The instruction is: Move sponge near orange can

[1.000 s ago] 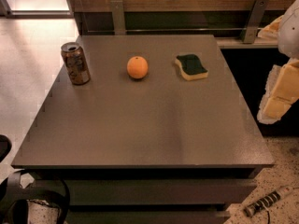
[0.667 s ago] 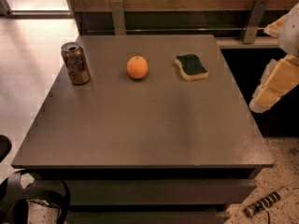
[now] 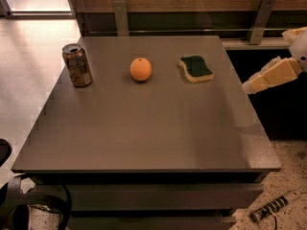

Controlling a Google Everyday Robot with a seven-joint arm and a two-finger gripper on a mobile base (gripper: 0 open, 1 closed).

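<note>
The cream tool (image 3: 250, 84) hung in the air at the far right, reaching leftward and slanting down, about halfway between level and straight down, the rounded pale wrist (image 3: 300, 42) up and right of it.

Left to right: orange can (image 3: 77, 65) — sponge (image 3: 196, 68) — gripper (image 3: 250, 85)

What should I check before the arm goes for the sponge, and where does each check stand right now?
1. Sponge lies flat, green side up, nothing on it: ok.
2. Gripper over the sponge: not ok; it hangs just past the table's right edge, apart from the sponge.
3. Orange can upright, near the table's left edge: ok.
4. Room on the table in front of the can to set the sponge down: ok.
5. Straight line from sponge to can free: not ok; the orange fruit sits between them, so lift over it or go around.
</note>
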